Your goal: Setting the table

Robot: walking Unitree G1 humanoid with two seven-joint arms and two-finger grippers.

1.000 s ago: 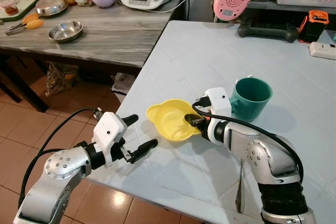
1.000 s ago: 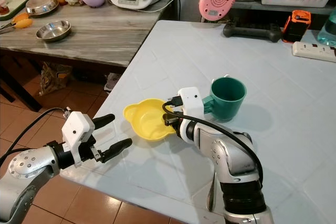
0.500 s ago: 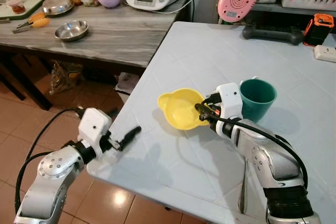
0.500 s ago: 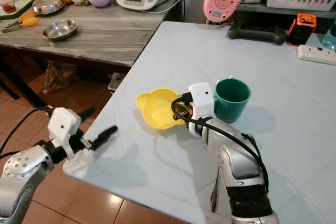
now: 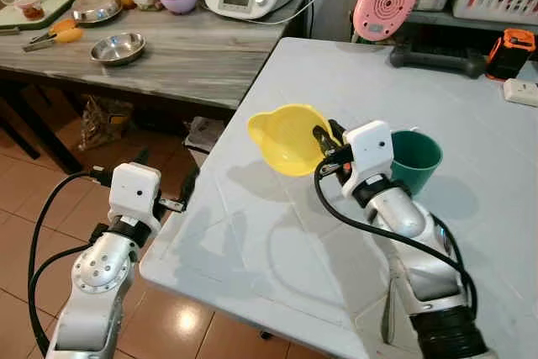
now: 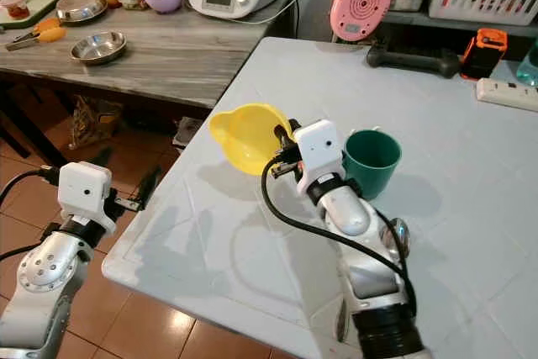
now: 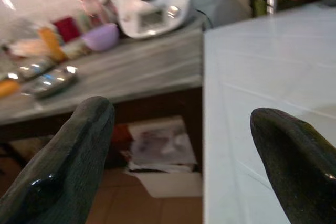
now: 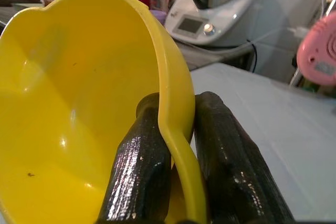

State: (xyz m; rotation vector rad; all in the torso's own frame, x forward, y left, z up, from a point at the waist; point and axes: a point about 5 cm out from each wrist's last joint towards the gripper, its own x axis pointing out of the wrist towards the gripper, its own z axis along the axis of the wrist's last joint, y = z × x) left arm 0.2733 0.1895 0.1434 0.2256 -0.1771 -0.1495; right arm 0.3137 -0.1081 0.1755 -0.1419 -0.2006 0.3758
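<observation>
Right gripper clamped on the rim of a yellow bowl, one black finger inside the wall and one outside — bowl lifted clear of the pale blue table and tilted on its side, just beside a green cup standing upright on the tabletop. Left gripper off the table's near left edge, above the tiled floor, fingers spread wide apart with nothing between them

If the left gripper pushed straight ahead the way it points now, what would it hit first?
The left gripper, open off the white table's left edge, aims past that edge toward the grey counter. The way looks free up to the counter, though depth is unclear.
</observation>
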